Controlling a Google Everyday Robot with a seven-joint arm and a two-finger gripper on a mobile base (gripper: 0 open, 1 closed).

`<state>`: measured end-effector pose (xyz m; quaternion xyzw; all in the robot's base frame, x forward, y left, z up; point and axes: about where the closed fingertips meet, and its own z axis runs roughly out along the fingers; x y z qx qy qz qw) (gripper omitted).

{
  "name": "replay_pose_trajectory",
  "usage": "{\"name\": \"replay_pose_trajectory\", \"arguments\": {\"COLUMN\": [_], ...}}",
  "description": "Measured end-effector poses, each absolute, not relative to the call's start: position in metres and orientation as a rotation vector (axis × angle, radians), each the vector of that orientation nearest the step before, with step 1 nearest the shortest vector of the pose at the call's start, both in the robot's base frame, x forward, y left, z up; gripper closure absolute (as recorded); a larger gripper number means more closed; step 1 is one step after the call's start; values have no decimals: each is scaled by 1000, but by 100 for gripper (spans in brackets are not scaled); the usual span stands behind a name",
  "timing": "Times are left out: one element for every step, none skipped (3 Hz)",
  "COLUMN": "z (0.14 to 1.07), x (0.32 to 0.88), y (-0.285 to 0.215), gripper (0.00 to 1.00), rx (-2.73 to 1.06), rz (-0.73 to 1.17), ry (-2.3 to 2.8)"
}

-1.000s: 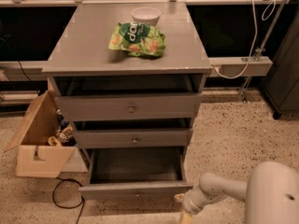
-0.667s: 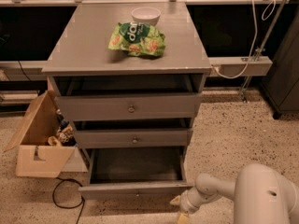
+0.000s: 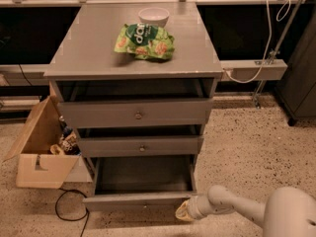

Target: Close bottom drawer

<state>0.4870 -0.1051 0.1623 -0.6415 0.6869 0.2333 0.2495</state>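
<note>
1. Leftward goes the end effector [image 3: 183,212] compared with a second ago. It now hangs low by the floor, just beside the right end of the bottom drawer's [image 3: 140,200] front. I cannot tell whether the two touch.
2. The end effector is open fairly narrow and closing. The pale arm [image 3: 232,209] reaches in from the lower right.
3. The bottom drawer stands pulled well out past the front edge of the desk [image 3: 89,53], as it did before.
4. The middle drawer [image 3: 140,145] and top drawer [image 3: 136,113] sit slightly out.
5. A white bowl [image 3: 153,17] rests near the desk's back edge, with a green snack bag [image 3: 144,42] just in front of it.
6. A cardboard box [image 3: 39,152] lies on the floor beside the desk's left edge.
</note>
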Motion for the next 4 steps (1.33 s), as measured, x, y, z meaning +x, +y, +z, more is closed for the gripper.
{"name": "replay_pose_trajectory", "arguments": {"z": [164, 157, 157, 159], "x": [525, 539, 555, 574], "y": [-94, -91, -88, -82], "gripper": [99, 100, 100, 100], "rx": [-1618, -1572, -1523, -1467], "rz": [514, 477, 439, 434], "ry": [1822, 1836, 1841, 1831]}}
